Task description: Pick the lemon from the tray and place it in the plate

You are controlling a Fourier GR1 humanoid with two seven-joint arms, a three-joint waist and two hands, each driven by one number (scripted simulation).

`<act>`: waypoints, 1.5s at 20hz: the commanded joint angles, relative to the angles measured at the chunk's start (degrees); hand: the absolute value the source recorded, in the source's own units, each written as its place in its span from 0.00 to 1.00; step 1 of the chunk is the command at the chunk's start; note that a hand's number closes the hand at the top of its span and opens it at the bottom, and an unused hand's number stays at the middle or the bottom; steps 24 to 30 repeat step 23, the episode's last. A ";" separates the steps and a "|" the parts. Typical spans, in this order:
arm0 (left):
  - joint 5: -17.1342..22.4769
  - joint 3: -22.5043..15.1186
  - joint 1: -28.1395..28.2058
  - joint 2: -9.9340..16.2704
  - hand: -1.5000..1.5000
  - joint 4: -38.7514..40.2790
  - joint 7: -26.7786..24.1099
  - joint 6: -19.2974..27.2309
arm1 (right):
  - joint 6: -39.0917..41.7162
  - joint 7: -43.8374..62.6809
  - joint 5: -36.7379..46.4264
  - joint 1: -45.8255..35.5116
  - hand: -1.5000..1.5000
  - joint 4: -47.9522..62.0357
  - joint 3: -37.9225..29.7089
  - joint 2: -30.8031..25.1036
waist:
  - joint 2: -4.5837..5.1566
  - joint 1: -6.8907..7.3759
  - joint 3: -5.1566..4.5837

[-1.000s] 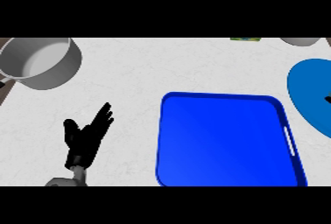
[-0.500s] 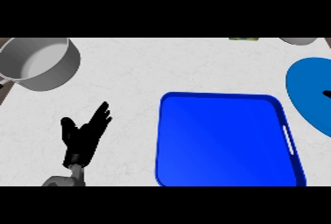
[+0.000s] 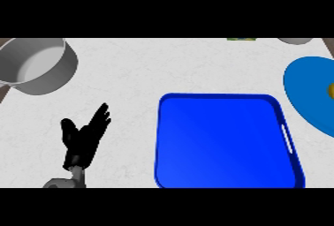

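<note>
The blue tray (image 3: 222, 141) lies at the lower middle right with nothing in it. A blue plate (image 3: 308, 95) sits at the right edge, partly cut off by the view. A small yellow bit, the lemon (image 3: 331, 90), shows on the plate right at the edge. My left hand (image 3: 83, 137) rests open at the lower left, fingers up, well left of the tray. My right hand does not show.
A grey pot (image 3: 36, 64) stands at the upper left corner. A grey bowl (image 3: 297, 40) peeks in at the top right, and a small green and yellow thing (image 3: 243, 39) lies at the top edge.
A dark shape over the plate at the right edge has gone from view, and a yellow bit shows there now. The left hand has not moved.
</note>
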 commanded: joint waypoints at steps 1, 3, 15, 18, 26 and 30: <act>0.48 0.61 0.54 0.60 0.50 -1.41 2.30 0.17 | 11.82 -1.05 -2.11 3.86 0.00 1.55 -1.25 -3.70 | -0.41 -0.75 -0.15; -1.07 0.08 1.68 -0.69 0.50 3.50 -3.80 -0.01 | 14.58 -3.48 -1.29 6.39 0.00 1.17 -0.12 -4.01 | -0.30 -1.05 -0.22; 1.15 2.26 1.09 1.67 0.50 1.46 0.14 -2.80 | 20.12 -12.54 1.53 17.26 0.00 -1.29 4.79 -5.92 | -0.76 -1.57 -0.31; -1.30 0.12 0.83 -1.16 0.50 -0.83 2.71 1.39 | 18.00 -13.69 1.97 17.94 0.00 -0.68 5.45 -4.39 | -0.69 -1.27 -0.20; -1.45 0.39 2.81 -1.02 0.50 0.41 -0.39 -0.10 | 19.62 -15.84 0.54 20.80 0.00 -0.52 5.45 -5.04 | -0.84 -1.65 -0.29; -1.45 0.39 2.81 -1.02 0.50 0.41 -0.39 -0.10 | 19.62 -15.84 0.54 20.80 0.00 -0.52 5.45 -5.04 | -0.84 -1.65 -0.29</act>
